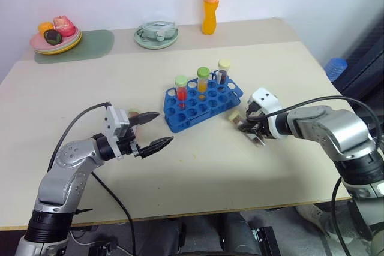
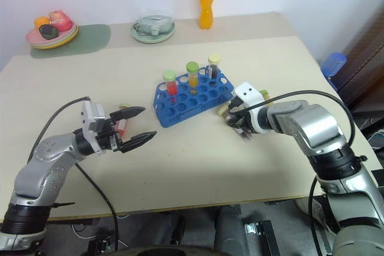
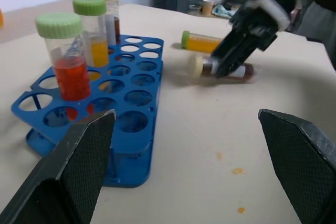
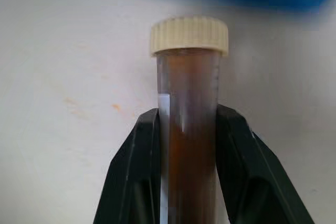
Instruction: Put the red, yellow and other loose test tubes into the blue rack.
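head views, table: a pale wooden table (image 1: 198,166) with a smooth, matt top.
head views, rack: the blue rack (image 1: 203,101) is a plastic block of round holes, set at a slant near the table's middle; three capped tubes stand upright in its far row, a red tube (image 1: 181,90) with a light green cap, an orange tube (image 1: 203,80) with a green cap and a dark tube (image 1: 224,71) with a cream cap.
head views, right gripper: the right gripper (image 1: 249,126) is closed around a brown tube (image 1: 234,117) with a cream cap, low over the table just right of the rack.
head views, left gripper: the left gripper (image 1: 160,129) hangs with its black fingers spread wide and nothing between them, left of the rack; a red-filled tube (image 2: 122,126) lies on the table behind it, partly hidden.
head views, far edge: an orange drink bottle (image 1: 210,2), a pale green dish (image 1: 156,33) and a yellow plate (image 1: 56,39) of toy food on a grey-green mat (image 1: 90,45).
left wrist view, fingers: two ribbed black fingers (image 3: 79,166) stand far apart, framing the rack.
left wrist view, loose tubes: beyond the rack a yellow tube (image 3: 206,41) with a green cap lies on its side; the brown tube lies nearer, under the other arm's black fingers.
right wrist view, grip: the two fingers (image 4: 131,177) press on both sides of the clear brown tube; its ribbed cream cap points toward the rack's blue edge.
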